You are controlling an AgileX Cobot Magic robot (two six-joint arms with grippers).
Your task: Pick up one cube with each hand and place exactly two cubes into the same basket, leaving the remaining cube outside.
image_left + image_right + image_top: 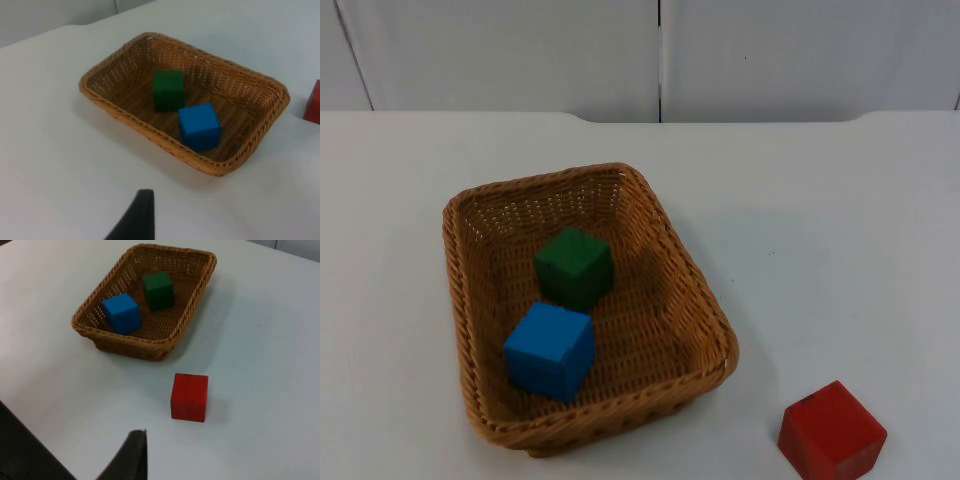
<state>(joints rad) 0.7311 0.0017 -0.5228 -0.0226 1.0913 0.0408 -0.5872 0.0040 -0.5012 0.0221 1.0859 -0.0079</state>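
A woven brown basket (695, 280) stands left of the table's middle. In it lie a green cube (575, 267) towards the back and a blue cube (550, 350) towards the front, close together. A red cube (832, 432) rests on the bare table right of the basket, near the front edge. My left gripper (136, 220) hangs over the table well clear of the basket (115, 112), facing the green cube (168, 90) and the blue cube (199, 126). My right gripper (131, 457) hovers a short way from the red cube (189, 396), with the basket (130, 342) beyond it.
The grey partition wall (660, 50) closes the table at the back. The white table top (840, 220) is bare right of the basket. A dark drop past the table's edge (20, 455) lies beside the right gripper.
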